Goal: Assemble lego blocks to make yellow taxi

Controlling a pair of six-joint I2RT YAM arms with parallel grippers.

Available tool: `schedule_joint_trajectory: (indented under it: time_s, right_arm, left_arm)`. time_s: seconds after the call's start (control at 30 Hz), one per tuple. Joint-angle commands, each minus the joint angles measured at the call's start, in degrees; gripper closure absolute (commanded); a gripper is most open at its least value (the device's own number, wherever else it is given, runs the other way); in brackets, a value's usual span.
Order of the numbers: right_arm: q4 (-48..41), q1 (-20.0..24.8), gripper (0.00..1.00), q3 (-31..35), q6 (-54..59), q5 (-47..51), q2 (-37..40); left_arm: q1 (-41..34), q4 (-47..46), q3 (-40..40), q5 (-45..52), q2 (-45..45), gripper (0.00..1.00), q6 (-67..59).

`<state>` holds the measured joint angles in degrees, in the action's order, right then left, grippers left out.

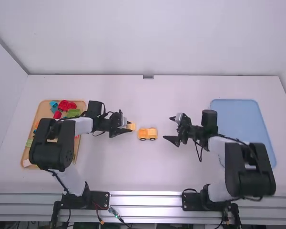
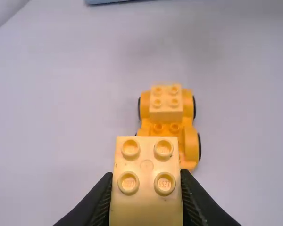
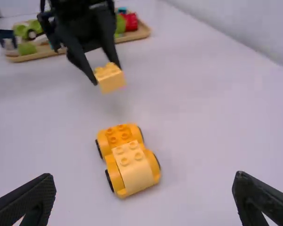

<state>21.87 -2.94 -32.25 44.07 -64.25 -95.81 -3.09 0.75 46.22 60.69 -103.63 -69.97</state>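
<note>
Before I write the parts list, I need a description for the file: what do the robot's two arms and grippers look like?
The left arm and right arm look alike: white rounded links, bulky black joints and thin black cables. The left gripper and right gripper are black, each with two tapering fingers.

White links (image 1: 84, 125), blocky black joints (image 1: 250, 176), thin looping black cables (image 1: 200, 160), dark base plates (image 1: 101, 199).

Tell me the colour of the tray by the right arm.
Light blue; the tray shows best in the high view.
</note>
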Motion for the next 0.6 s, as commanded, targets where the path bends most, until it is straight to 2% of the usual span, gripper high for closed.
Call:
schedule_joint_trajectory:
  time_s: [0.0, 0.13, 0.23, 0.37, 0.57]
  right_arm:
    - [0.13, -2.6, 0.01, -4.11, 9.31, -6.86, -7.17]
    - [0.35, -6.51, 0.01, -7.26, 15.8, -3.74, -14.93]
    - [0.37, -8.59, 0.01, -9.75, 16.7, -0.61, -19.41]
    - [0.37, -10.4, 0.01, -12.96, 16.61, 1.36, -23.89]
    - [0.35, -11.89, 0.01, -16.15, 16.44, 2.38, -26.73]
  left_arm:
    - [-2.08, 0.68, 0.11, -0.39, 0.33, 0.89, 4.22]
    - [-4.83, 3.93, 0.11, -3.41, -0.74, 0.9, 8.39]
    - [-7.08, 4.46, 0.11, -6.62, -1.25, 0.92, 9.27]
    - [-8.59, 4.37, 0.11, -7.65, -2.03, 0.95, 9.29]
    - [-8.66, 4.79, 0.11, -7.63, -3.63, 0.95, 9.29]
